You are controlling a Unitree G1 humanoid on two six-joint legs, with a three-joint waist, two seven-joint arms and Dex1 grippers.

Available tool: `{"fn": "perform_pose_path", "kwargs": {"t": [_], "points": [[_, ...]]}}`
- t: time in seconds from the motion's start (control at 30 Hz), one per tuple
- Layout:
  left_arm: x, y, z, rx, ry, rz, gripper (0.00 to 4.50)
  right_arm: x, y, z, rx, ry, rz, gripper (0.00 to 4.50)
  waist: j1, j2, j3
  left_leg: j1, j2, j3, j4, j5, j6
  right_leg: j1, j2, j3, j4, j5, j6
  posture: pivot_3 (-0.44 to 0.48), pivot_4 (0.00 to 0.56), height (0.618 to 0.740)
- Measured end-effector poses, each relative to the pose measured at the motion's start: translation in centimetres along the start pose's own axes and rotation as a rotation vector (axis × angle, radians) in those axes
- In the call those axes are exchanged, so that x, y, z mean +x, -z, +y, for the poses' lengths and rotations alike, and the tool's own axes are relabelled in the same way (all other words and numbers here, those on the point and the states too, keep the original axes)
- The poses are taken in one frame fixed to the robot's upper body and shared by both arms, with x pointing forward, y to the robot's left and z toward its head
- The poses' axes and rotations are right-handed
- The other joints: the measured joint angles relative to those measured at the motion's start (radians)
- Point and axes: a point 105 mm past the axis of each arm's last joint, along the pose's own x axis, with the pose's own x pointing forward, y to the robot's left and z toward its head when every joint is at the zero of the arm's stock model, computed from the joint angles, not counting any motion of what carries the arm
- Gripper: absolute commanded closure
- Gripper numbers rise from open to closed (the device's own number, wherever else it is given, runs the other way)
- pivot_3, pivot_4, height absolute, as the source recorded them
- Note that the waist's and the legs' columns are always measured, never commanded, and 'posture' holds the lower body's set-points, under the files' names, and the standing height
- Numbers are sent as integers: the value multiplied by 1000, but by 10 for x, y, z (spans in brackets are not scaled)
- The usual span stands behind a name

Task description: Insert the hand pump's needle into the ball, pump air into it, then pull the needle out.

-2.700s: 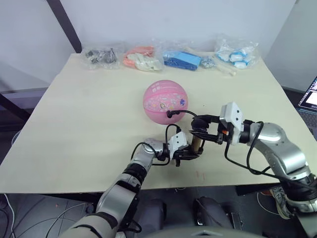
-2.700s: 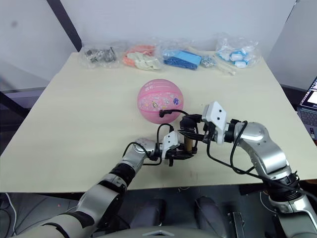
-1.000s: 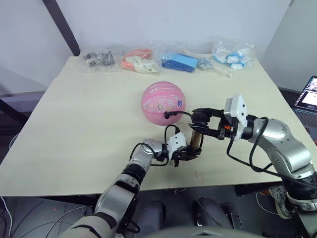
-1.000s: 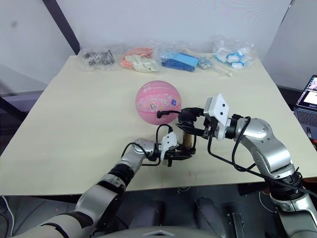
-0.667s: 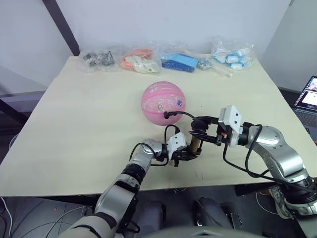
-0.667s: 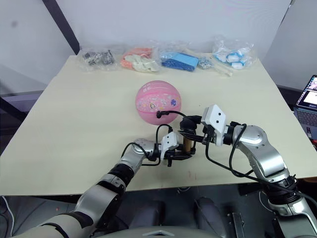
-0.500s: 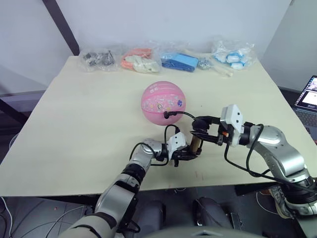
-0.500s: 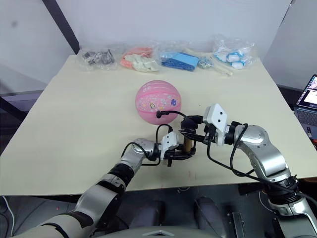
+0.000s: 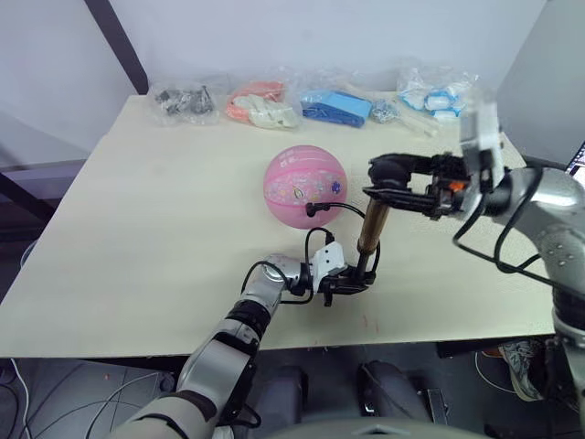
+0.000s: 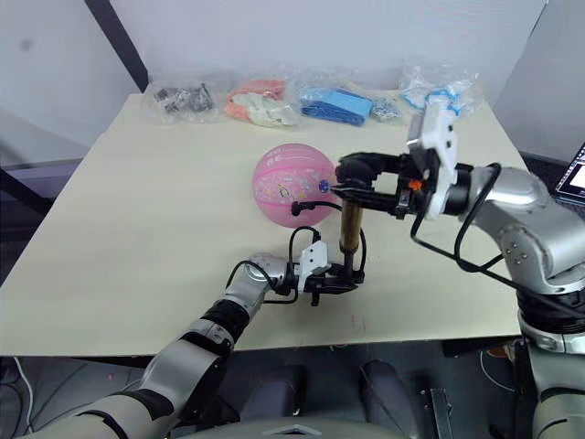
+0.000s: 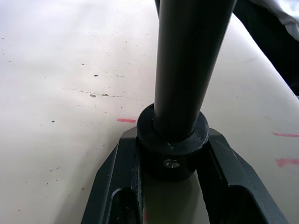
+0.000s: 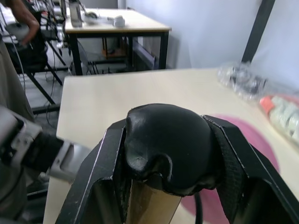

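Nearest the front edge of the pale wooden bench, the left hand lies low on the surface with its two black fingers closed around the black base cap of the slim bronze-gold hand pump. The cap sits snug between the fingers and rests on the bench, and the pump stands upright from it.

Above that, the right hand is raised well off the bench, its two black fingers clamped on either side of the pump's rounded black T-handle. The handle is drawn up, so the bronze section shows beneath it.

A thin black hose loops from the foot of the pump up to the pink rubber ball with darker seams and small cartoon prints. The ball rests on the bench just beyond the pump and a little toward the robot's left. The hose ends at a small black fitting pressed against the near lower side of the ball; the metal needle itself is too small to make out.

Far beyond the ball, along the bench's back edge, lies a row of clear plastic bags with grey, orange, blue and white contents.
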Motion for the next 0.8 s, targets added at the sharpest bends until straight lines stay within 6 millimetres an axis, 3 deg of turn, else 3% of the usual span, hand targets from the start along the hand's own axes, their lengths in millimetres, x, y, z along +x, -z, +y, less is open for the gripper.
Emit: {"fn": "perform_pose_path", "kwargs": {"t": [0.17, 0.47, 0.8], "points": [[0, 0, 0, 1, -1, 0, 3427, -3, -18, -3, -17, 2, -32, 2557, 0, 1, 1, 0, 0, 0, 0, 0, 0, 0, 0, 0, 0, 0, 0, 0, 150, 740], [0, 0, 0, 1, 0, -1, 3427, -3, -18, -4, -8, 8, -23, 2557, 1, 0, 1, 0, 0, 0, 0, 0, 0, 0, 0, 0, 0, 0, 0, 0, 150, 740], [-1, 3, 1, -1, -17, 12, 3427, -1, 15, 12, -85, -4, 13, 2557, -2, -2, -4, 4, 1, 1, 0, 0, 0, 3, 1, 0, 1, 0, 0, 0, 150, 740]]}}
